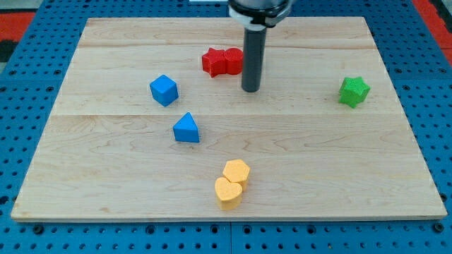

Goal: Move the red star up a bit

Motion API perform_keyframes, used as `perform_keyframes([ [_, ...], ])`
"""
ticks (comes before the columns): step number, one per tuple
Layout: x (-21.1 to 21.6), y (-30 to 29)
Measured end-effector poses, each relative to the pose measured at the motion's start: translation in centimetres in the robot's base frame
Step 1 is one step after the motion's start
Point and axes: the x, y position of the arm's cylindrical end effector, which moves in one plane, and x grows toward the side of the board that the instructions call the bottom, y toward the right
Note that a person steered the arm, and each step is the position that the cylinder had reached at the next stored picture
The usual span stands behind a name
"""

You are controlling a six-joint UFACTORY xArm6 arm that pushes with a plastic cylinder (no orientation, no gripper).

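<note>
Standing at about four o'clock of the red star, my tip touches no block; the tool is a bare rod with no jaws. Pushing the star toward twelve probably needs the tip at its six o'clock, and the second red block touching it at three o'clock may get nudged.

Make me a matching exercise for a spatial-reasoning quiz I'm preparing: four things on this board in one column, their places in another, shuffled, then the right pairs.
Things:
1. green star
2. yellow blocks
3. blue cube
4. my tip

Places:
A. at the view's left, above the blue triangular block
B. just right of and slightly below the red blocks
C. alone at the view's right
D. touching pair near the view's bottom

Pairs: 1-C, 2-D, 3-A, 4-B
</note>
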Motion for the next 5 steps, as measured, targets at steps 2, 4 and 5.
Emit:
perform_keyframes([
  [2, -1.8, -4.1],
  [4, -4.9, -5.4],
  [5, -4.5, -6.5],
])
